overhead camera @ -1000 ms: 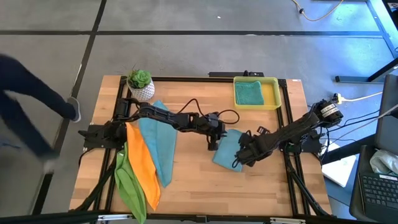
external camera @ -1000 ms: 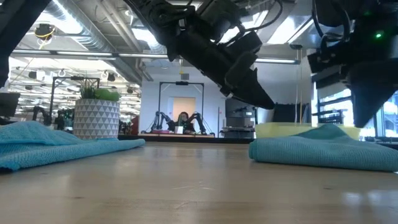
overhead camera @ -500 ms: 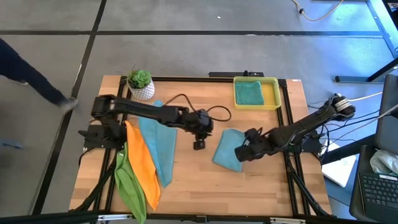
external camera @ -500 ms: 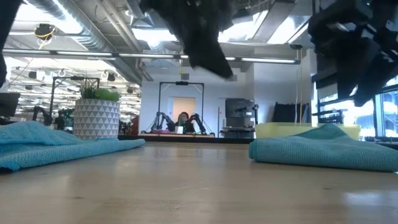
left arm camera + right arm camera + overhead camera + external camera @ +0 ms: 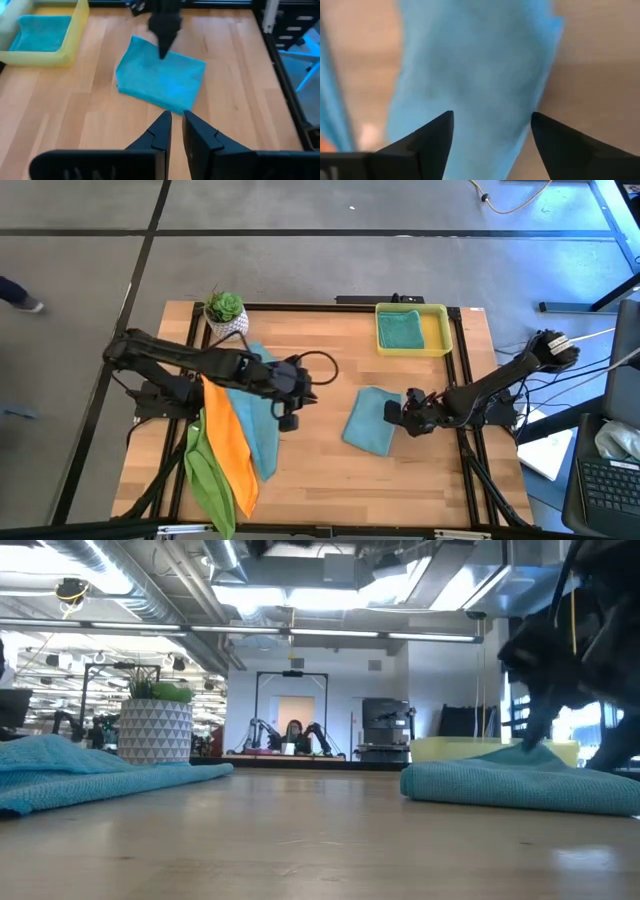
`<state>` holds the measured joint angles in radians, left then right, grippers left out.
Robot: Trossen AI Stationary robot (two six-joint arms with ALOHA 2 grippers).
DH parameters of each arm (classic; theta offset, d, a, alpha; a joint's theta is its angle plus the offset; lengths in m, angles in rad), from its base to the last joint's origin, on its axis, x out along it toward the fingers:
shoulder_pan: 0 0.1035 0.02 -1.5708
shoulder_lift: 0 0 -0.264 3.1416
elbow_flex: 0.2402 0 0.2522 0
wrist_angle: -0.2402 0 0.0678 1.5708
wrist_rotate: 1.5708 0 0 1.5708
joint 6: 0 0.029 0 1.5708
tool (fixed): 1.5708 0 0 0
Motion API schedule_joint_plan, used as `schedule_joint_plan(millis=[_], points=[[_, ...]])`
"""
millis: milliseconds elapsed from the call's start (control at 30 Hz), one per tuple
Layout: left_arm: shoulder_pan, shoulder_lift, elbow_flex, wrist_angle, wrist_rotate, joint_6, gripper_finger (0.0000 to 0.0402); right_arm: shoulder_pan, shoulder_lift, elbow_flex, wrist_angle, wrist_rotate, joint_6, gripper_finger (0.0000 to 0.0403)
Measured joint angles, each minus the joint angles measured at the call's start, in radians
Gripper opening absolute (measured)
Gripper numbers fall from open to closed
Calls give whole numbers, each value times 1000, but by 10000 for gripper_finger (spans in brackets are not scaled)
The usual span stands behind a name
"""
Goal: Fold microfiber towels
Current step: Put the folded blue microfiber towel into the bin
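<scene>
1. One teal towel (image 5: 369,419) lay folded mid-bench; my right gripper (image 5: 393,412) had just let go, its jaws wide open at the towel's edge.
2. My left gripper (image 5: 288,421) had pulled back toward the unfolded pile (image 5: 240,435), jaws nearly closed, holding nothing.
3. I judged this fold finished.

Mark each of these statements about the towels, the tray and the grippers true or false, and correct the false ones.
1. A teal towel lies in the yellow tray. True: the folded teal towel in the tray sits there.
2. The right gripper is clamped on the folded teal towel on the table. False: its fingers stand apart at the towel's edge.
3. The orange towel lies between the lime green towel and a teal towel. True.
4. The left gripper holds the potted plant. False: it is empty, with fingers nearly together, beside the spread teal towel.
</scene>
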<state>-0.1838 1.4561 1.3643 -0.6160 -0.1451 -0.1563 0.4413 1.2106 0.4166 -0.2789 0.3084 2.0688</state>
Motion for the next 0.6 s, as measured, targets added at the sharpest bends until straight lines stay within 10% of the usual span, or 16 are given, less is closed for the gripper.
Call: schedule_joint_plan(millis=[600], points=[[-136, -79, 0, -180, -130, -140, 37, -24, 101, -79, 195, 81, -106, 260]])
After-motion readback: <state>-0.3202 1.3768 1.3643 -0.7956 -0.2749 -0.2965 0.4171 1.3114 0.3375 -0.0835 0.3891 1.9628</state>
